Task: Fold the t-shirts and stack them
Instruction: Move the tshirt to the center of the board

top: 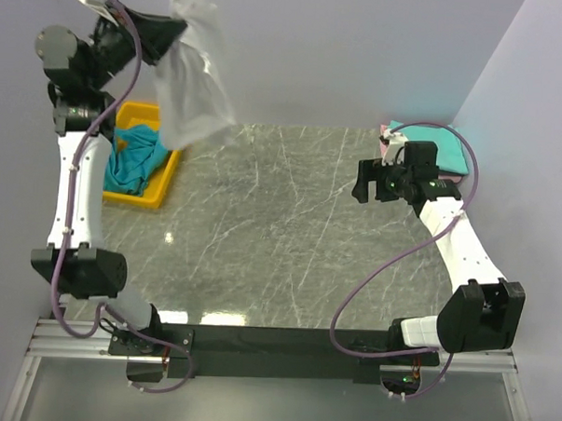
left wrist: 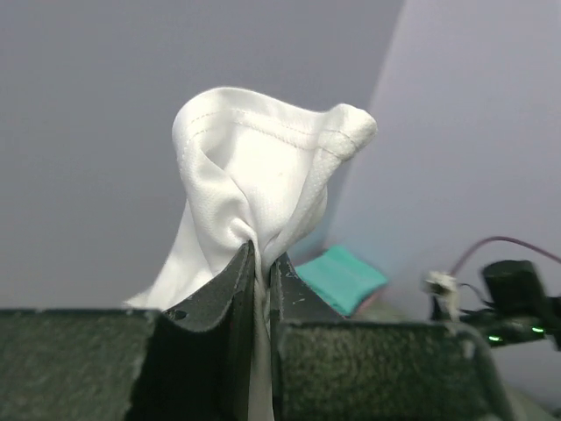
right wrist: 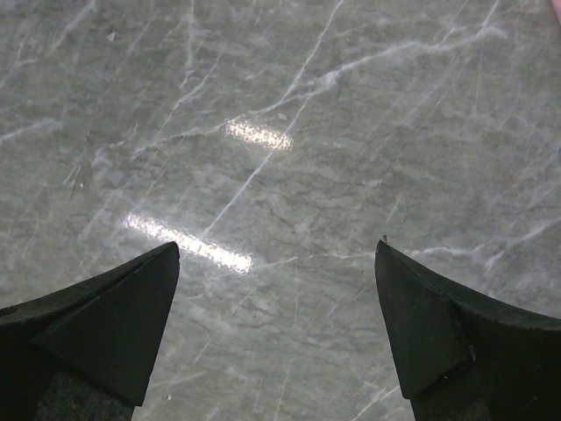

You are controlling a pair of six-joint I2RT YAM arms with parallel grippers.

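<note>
Left claw (left wrist: 261, 263) pinches the white t-shirt (left wrist: 263, 167) high above the worktop (right wrist: 289, 132), likely letting it hang free for spreading, while the right claw (right wrist: 277, 250) gapes empty.

Your top external view looks down steeply from above and behind both arms and takes in the whole grey marble-patterned table (top: 289, 230) from a distance. Your left wrist view rides high, looks roughly level along the left gripper (left wrist: 261, 254), and sits very close to the bunched white cotton t-shirt (left wrist: 263, 175). With the top view it shares the folded teal t-shirt (left wrist: 346, 276) and the black-and-white right arm (left wrist: 513, 294). Your right wrist view faces down between the fingertips of the right gripper (right wrist: 277, 246), close above the table, and shares only that surface.
</note>
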